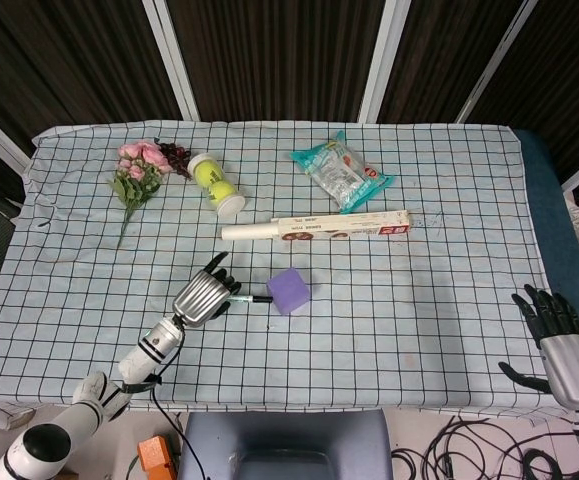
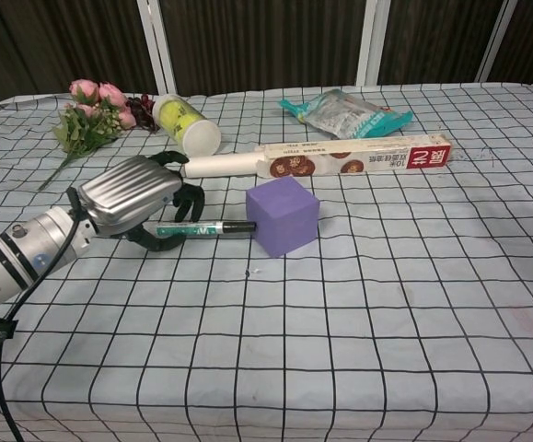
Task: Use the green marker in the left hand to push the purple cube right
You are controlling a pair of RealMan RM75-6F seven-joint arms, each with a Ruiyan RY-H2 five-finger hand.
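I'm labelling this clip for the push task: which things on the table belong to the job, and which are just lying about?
In the job:
- left hand
- green marker, gripped by that hand, tip at the cube
- purple cube

Lying about:
- long foil box
- tennis ball can
- flower bunch
- snack packet
- right hand, idle at the table edge
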